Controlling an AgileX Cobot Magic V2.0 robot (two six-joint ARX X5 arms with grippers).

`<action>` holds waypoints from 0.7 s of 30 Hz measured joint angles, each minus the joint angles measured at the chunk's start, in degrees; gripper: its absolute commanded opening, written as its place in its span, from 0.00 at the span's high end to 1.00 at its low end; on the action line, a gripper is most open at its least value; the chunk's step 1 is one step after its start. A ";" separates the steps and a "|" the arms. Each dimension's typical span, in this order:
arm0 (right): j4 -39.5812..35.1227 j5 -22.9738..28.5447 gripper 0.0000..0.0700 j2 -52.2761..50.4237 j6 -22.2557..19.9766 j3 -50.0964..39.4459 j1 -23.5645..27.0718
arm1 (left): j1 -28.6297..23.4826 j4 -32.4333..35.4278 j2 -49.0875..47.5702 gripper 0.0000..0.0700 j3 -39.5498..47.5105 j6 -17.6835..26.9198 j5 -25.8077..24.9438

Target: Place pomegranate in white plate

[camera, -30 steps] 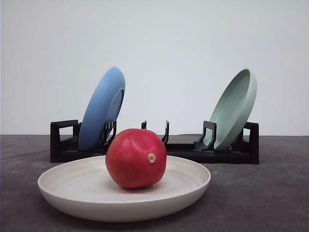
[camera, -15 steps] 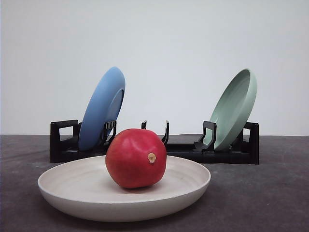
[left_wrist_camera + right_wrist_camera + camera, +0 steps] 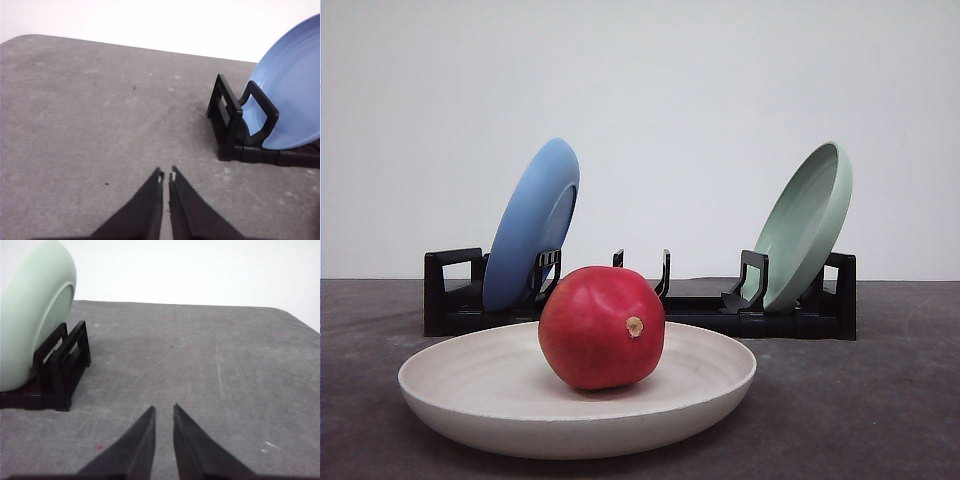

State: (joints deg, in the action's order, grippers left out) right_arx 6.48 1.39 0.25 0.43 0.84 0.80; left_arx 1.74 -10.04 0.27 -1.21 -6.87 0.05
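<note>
Change since earlier: you will find nothing moved over the last second; the fruit, the plates and the rack sit exactly as they did.
Pomegranate (image 3: 601, 327): it rests inside the white plate (image 3: 470, 400), near the middle of the dish, its tan nub turned toward you and slightly to the right.
White plate: it lies flat on the grey table (image 3: 880, 400), in front of the rack and apart from it.
Rack (image 3: 700, 310): a black dish rack stands behind the plate, running across the table.
Blue plate (image 3: 532, 225): it stands on edge in the left end of the rack, leaning; your left wrist view shows it (image 3: 292, 100) seated in the rack's end slots.
Green plate (image 3: 805, 225): it stands on edge in the right end of the rack, also leaning; your right wrist view shows it (image 3: 30, 315) there.
Left gripper (image 3: 166, 177): fingers nearly together with a thin slit between the tips, holding nothing, above bare table beside the rack's end.
Right gripper (image 3: 164, 410): fingers drawn close with a narrow gap, holding nothing, over bare table near the rack's other end.
</note>
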 measured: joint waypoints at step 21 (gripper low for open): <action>0.00 0.00 0.91 0.00 0.00 0.00 0.00 | 0.00 0.00 0.00 1.00 -0.02 0.00 0.00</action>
State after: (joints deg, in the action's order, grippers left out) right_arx 6.48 1.39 0.25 0.43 0.84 0.80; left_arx 1.74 -10.04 0.27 -1.23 -6.87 0.05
